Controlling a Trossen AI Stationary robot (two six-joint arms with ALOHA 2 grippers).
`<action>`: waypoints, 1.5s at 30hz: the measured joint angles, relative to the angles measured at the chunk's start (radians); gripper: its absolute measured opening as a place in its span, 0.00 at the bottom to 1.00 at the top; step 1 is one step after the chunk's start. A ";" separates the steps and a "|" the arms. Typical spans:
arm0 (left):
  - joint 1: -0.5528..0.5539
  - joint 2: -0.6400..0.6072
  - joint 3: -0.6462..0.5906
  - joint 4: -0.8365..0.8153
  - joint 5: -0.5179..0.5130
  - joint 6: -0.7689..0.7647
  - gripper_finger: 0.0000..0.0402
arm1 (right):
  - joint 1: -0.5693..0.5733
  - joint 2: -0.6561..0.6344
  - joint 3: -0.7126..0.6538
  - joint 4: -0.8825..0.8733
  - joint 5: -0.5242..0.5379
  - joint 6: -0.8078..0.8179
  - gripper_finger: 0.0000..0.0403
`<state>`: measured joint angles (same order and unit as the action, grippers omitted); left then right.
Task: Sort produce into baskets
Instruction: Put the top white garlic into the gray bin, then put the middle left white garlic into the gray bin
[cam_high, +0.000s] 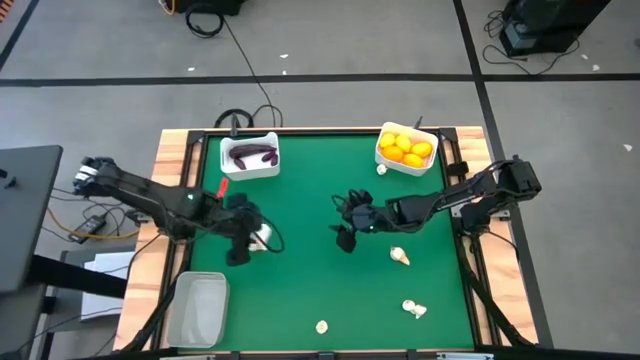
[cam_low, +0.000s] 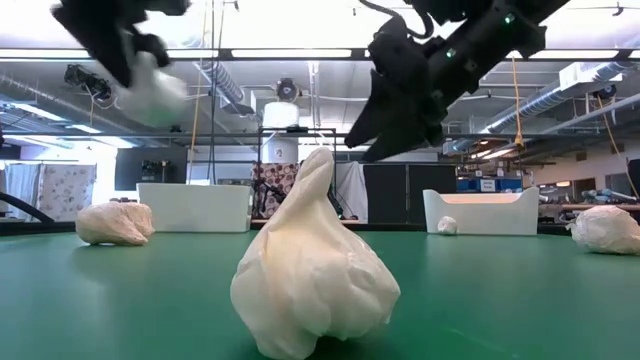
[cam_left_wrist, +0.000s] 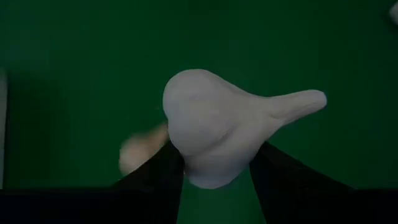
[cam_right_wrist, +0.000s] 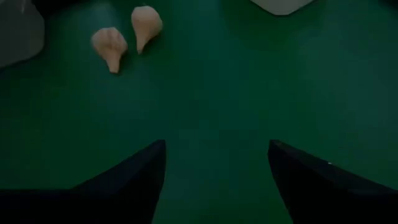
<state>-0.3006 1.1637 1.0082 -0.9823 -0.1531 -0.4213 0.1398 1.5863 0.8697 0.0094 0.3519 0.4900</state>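
Observation:
My left gripper is over the mat's left half, shut on a cream-white garlic bulb, high above the table in the low view. My right gripper hangs open and empty over the mat's middle, and the right wrist view shows bare mat between its fingers. Loose garlic bulbs lie on the mat's near right. One white basket holds purple eggplants and the other holds yellow-orange citrus. The clear basket stands at the near left. My left gripper pinches the garlic bulb's round body between its two fingers, one on each side. The bulb's tapered stem sticks out sideways past the fingers. The bulb is lifted clear of the mat.
A small garlic bulb lies beside the citrus basket. Two garlic bulbs lie ahead of my right gripper. One bulb lies close before the low camera. The green mat shows bare between the arms.

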 joint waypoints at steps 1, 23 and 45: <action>-0.005 0.000 0.019 -0.067 0.021 -0.047 0.43 | 0.001 0.000 -0.009 0.028 0.000 0.000 0.72; -0.349 0.011 -0.170 -0.024 0.495 -0.727 0.47 | -0.014 0.000 -0.126 0.331 -0.006 -0.093 0.72; -0.336 0.011 -0.011 -0.019 0.329 -0.541 0.70 | -0.012 -0.001 -0.126 0.364 -0.032 -0.074 0.72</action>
<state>-0.6366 1.1744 0.9972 -1.0012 0.1759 -0.9623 0.1280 1.5856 0.7439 0.3733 0.3199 0.4164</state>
